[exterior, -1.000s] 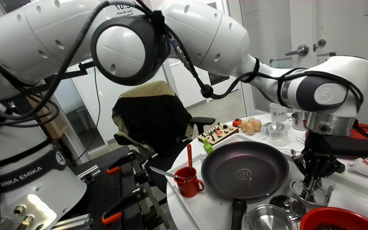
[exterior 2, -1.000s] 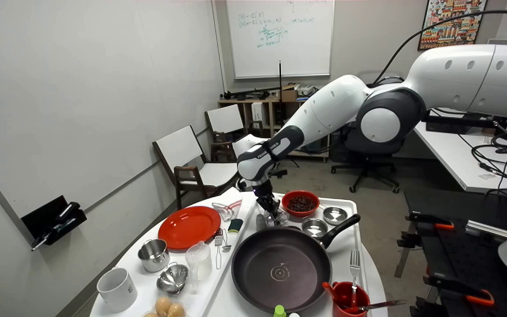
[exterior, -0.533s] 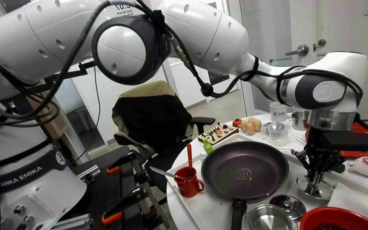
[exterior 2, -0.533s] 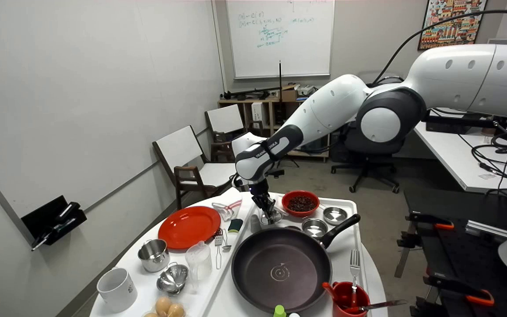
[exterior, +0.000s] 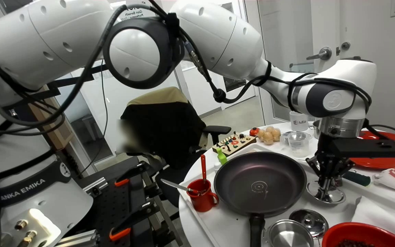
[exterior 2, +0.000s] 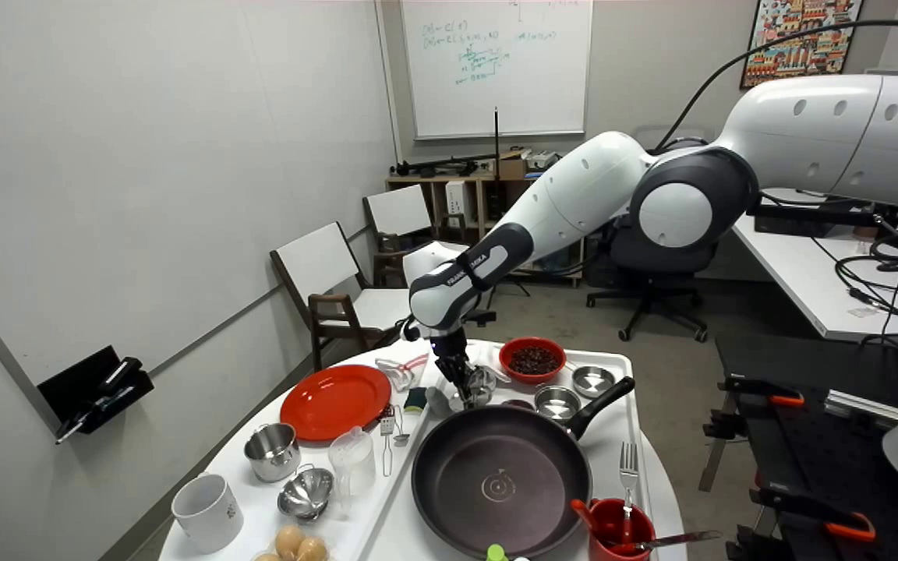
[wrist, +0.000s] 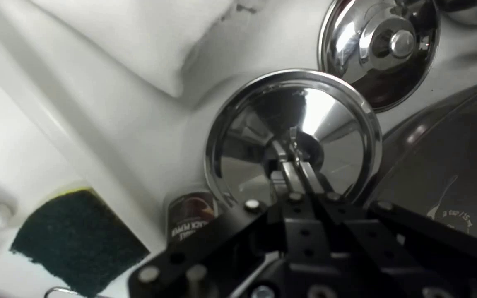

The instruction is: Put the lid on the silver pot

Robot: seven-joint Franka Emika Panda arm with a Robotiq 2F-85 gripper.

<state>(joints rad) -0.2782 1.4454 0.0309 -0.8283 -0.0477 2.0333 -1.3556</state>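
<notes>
Gripper (wrist: 287, 148) seemingly holding the lid (wrist: 325, 124); the silver pot (exterior: 289, 235) stands uncovered.
The fingers (wrist: 291, 178) press together at the lid's centre, likely pinching a knob they hide; carrying and setting it down remain. In an exterior view the lid is right of the black pan (exterior: 260, 180), the pot probably meant nearer, beside the pan's handle (exterior: 256, 228). A jar (wrist: 192, 213) beside the lid reads "BLACK PEPPER"; the pan's marking is too blurred; a far mug (exterior: 299, 120) says "Mila"; the partly covered arm (exterior 2: 591, 183), "FRANKA EMIKA".
</notes>
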